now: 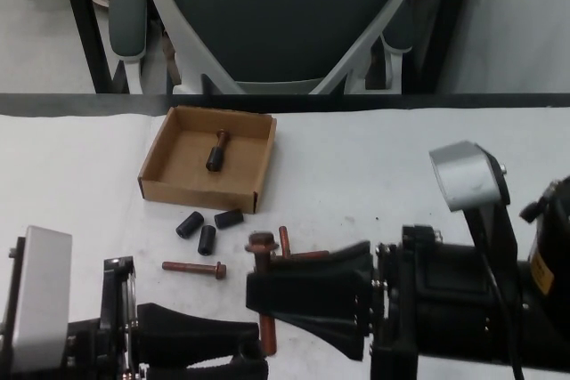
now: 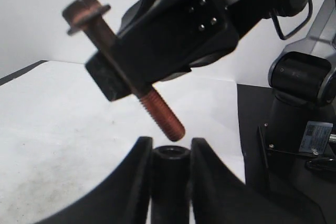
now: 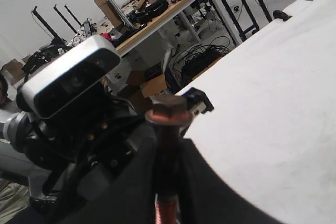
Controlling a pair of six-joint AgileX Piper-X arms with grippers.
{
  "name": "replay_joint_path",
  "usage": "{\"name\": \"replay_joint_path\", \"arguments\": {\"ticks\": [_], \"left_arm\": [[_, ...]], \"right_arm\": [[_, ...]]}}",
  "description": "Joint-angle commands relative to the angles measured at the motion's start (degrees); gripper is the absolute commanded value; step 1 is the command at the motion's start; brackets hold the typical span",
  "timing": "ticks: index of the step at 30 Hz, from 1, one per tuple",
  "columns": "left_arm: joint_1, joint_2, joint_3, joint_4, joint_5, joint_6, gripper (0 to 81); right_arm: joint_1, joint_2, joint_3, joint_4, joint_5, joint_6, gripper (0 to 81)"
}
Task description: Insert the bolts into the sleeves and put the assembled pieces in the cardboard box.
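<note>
Holding a bolt [image 2: 160, 111] just above a sleeve [image 2: 170, 182].
The right jaws are clamped on the tilted bolt, its tip just above the black sleeve pinched upright in the left jaws. On the counter [image 1: 374, 166], three loose sleeves [image 1: 207, 239] lie at 10 o'clock from it; the cardboard box [image 1: 200, 193], at 11, holds one assembled piece [image 1: 216, 153].

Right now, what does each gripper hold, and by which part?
The right gripper clamps a bolt at mid-shank, head up. The left gripper grips a black sleeve by its sides.
</note>
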Motion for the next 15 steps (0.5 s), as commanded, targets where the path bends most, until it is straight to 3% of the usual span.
{"name": "replay_joint_path", "arguments": {"ticks": [1, 15], "left_arm": [[-0.29, 0.11, -0.33, -0.31, 0.73, -1.0, 0.8], [-0.29, 0.11, -0.33, -0.26, -2.34, -4.37, 0.8]], "right_arm": [[0.16, 0.44, -1.21, -0.7, -0.26, -1.53, 0.3], [0.16, 1.87, -1.88, -0.7, -2.01, -5.64, 0.3]]}}
